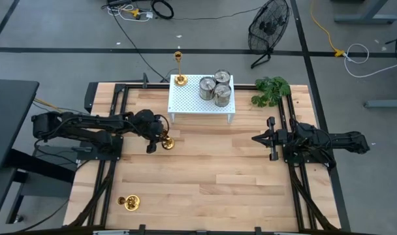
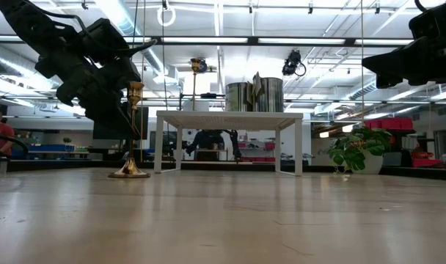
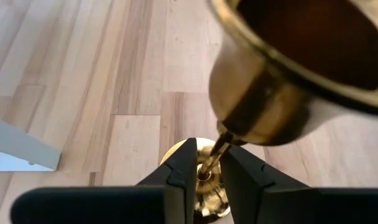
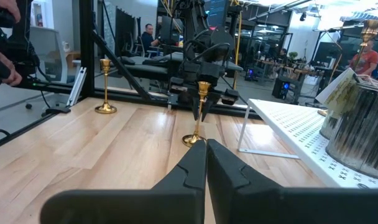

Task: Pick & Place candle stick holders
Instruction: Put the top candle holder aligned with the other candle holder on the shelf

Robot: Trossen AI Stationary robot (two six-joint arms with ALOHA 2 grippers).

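A gold candle stick holder (image 1: 167, 143) stands upright on the table in front of the white rack's (image 1: 185, 103) left end, and my left gripper (image 3: 209, 158) is closing on its slim stem. A second gold holder (image 1: 179, 70) stands on the rack's far left corner. A third (image 1: 128, 202) stands on its round base near the table's front left. Three silver can-like holders (image 1: 215, 88) stand together on the rack. My right gripper (image 1: 256, 139) is shut and empty, at the table's right, level with the rack's front. My left gripper is closing on the gold holder's slim stem (image 3: 209, 167) between its two fingers, low on the stem, below the cup (image 3: 263, 106). The fingers come slanting down from the table's left and lie across the stem. The holder stays upright with its round base (image 2: 129, 174) on the table.
A green leafy plant (image 1: 271, 90) lies at the rack's right end. The rack stands on thin legs (image 2: 159, 143) at the table's far middle. Bare wood lies between the two arms and toward the near edge. People show in the room beyond.
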